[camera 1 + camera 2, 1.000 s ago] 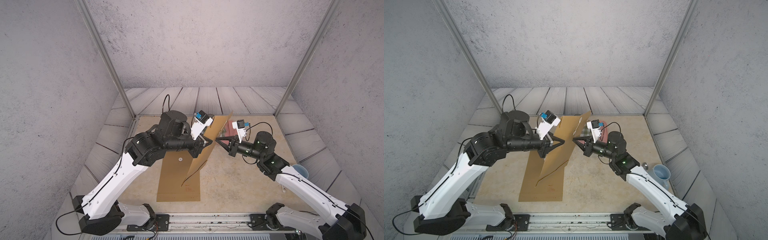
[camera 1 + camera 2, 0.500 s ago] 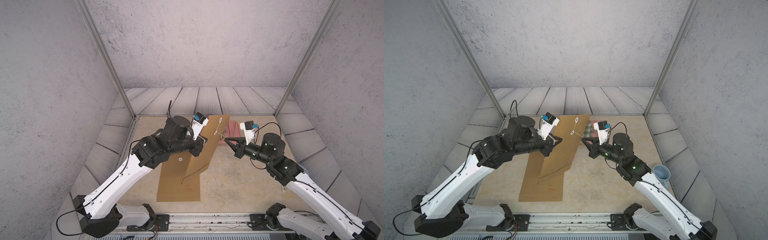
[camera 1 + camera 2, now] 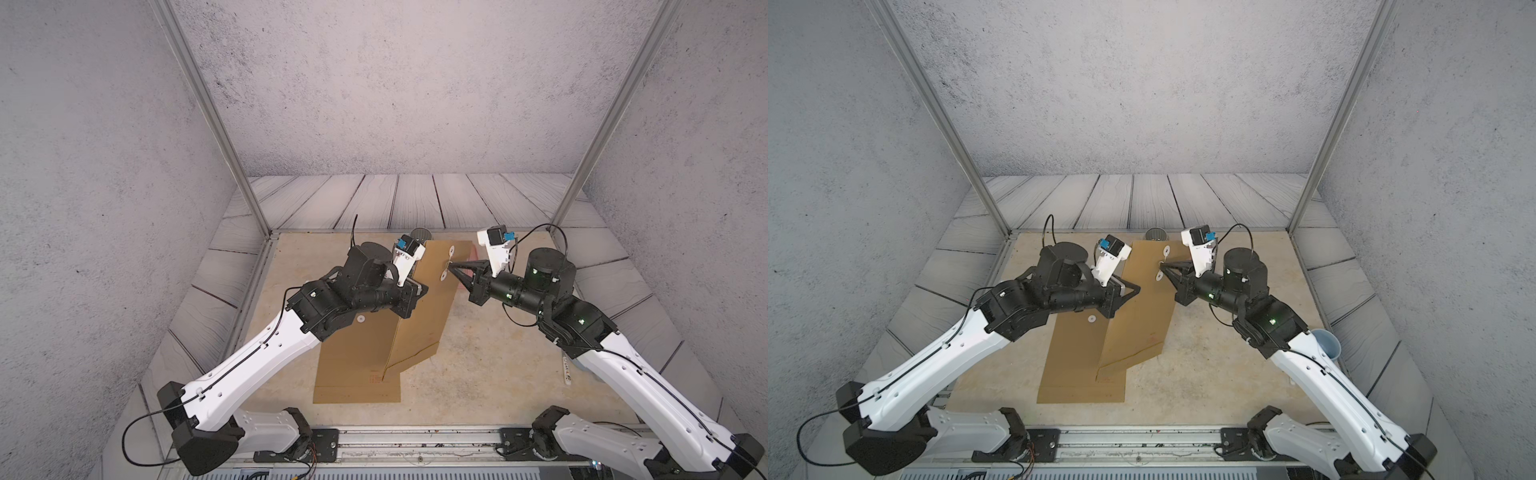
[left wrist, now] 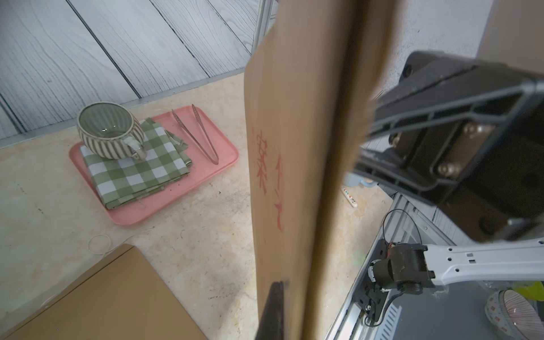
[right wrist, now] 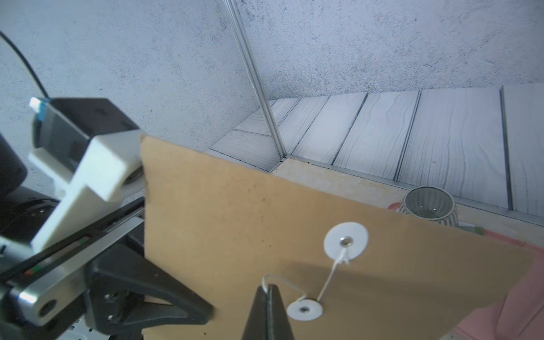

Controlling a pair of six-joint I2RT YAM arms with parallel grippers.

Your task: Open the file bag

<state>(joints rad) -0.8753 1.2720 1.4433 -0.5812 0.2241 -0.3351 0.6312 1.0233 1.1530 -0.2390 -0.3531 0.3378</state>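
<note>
The file bag (image 3: 432,307) is a brown paper envelope, raised at its upper end in both top views (image 3: 1142,316). My left gripper (image 3: 419,289) is shut on its left edge; in the left wrist view one dark finger (image 4: 274,306) presses on the paper. Two white discs (image 5: 346,242) (image 5: 304,309) are joined by a white string (image 5: 329,279). My right gripper (image 5: 268,290) is shut on the string's loose end, just left of the lower disc. In both top views its tip (image 3: 1163,266) sits between the two discs (image 3: 451,249).
A second brown envelope (image 3: 353,374) lies flat under the raised one. Behind it a pink tray (image 4: 223,164) carries a green check cloth (image 4: 138,170), a striped cup (image 4: 109,129) and metal tongs (image 4: 197,135). A blue cup (image 3: 1327,343) and a marker (image 3: 566,372) lie to the right.
The raised bag has turned so its disc side shows more from above. The right arm has drawn back to the right with the string pinched. The left gripper keeps its hold.
</note>
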